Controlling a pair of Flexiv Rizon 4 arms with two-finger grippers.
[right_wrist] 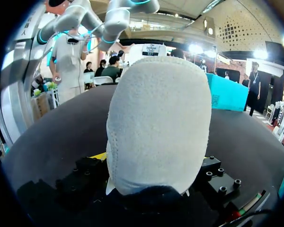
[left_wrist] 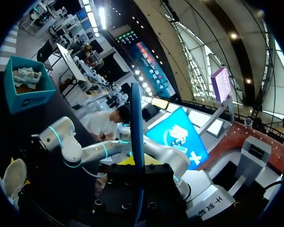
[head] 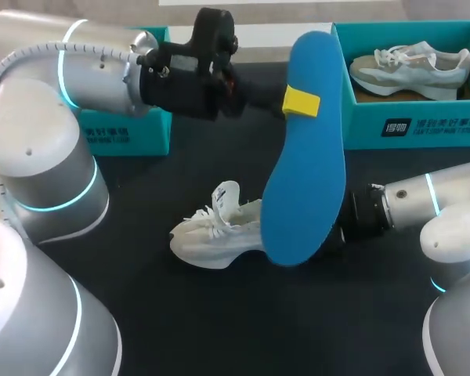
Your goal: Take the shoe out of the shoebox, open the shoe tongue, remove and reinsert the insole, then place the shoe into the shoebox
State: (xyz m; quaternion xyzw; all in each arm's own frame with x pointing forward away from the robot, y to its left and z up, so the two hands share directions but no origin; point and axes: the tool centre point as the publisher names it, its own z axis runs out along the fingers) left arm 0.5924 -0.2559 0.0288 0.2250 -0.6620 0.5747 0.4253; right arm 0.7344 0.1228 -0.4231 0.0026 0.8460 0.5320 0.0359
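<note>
Two end effectors are at work, and only one grip is plain to you. The left end effector (head: pixel 299 102) is pinching the blue insole (head: pixel 305 180) near one end. Seen from its wrist, the insole stands edge-on between the fingers and most of its length runs free beyond them.

Under that free end lies the white shoe (head: pixel 215 235), on the counter (head: pixel 243 321) with its tongue raised. Its heel sits hard against the right end effector (head: pixel 338 235) and hides the grip, so you cannot tell whether it is pinching.

I judge the reinsertion to be the risky part. A long, bendy insole held at one end may swing, buckle at the shoe's opening or twist in the pinch. It also blocks the overhead look at the heel. If the shoe is not truly held, a push could slide or tip it.

Beyond the right end effector stands the teal shoebox (head: pixel 423 125), with another shoe (head: pixel 411 66) inside, so room there looks tight. A second teal box (head: pixel 153 129) sits behind the left end effector. The counter is dark and plain.
</note>
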